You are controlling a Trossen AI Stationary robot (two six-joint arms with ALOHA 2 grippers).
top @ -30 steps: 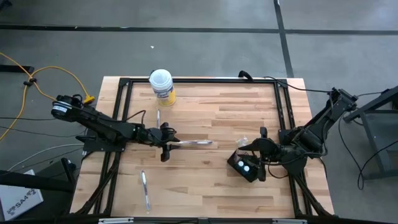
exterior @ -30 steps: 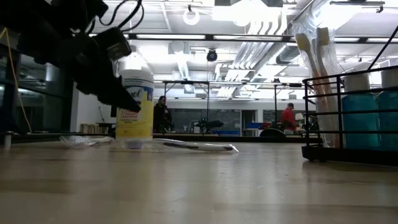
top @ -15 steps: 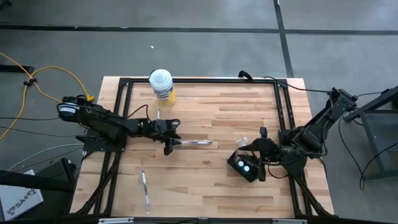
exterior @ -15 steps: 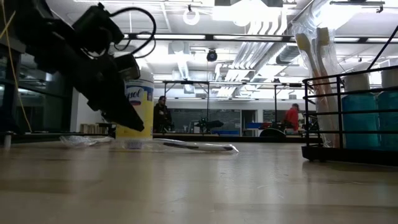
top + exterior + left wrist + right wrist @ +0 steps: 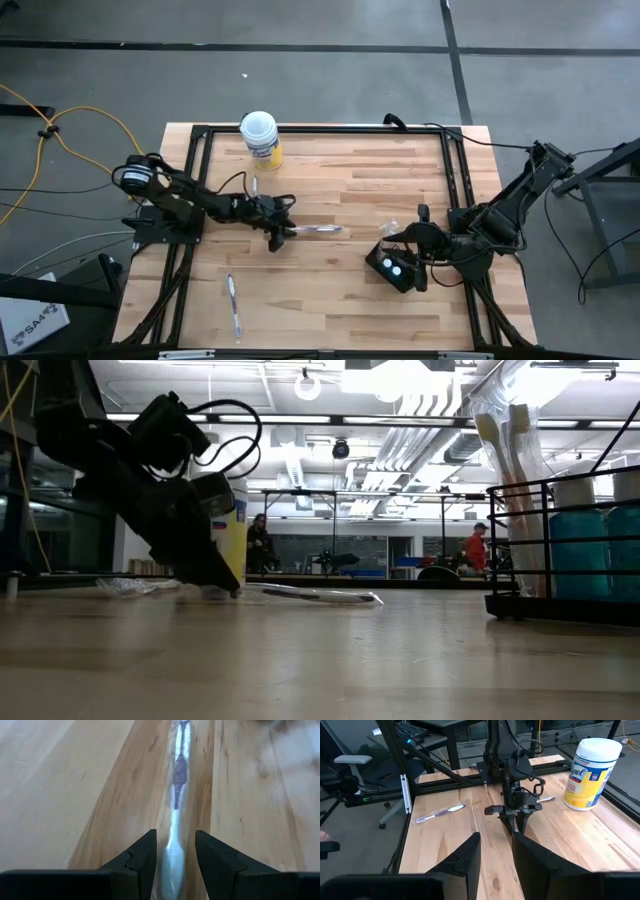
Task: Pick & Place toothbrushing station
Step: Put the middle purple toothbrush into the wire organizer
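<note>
L gripper (image 5: pixel 283 232) low over desk (image 5: pixel 340 170) mid-left, jaws apart, straddling end of wrapped toothbrush (image 5: pixel 318 230); prob. lined up along handle so jaws can close across it. Not clamped yet.

R gripper (image 5: pixel 396 252) parked at desk's right side, jaws apart, nothing between them. Holder (image 5: pixel 392 268) sits just beside it, near right front of desk; holds two pale round caps in top, plus what looks like bagged brushes, hard to tell.

Second toothbrush (image 5: pixel 233 305) lies front-left. Wipes canister (image 5: pixel 260 138) upright at back edge, lid on.
</note>
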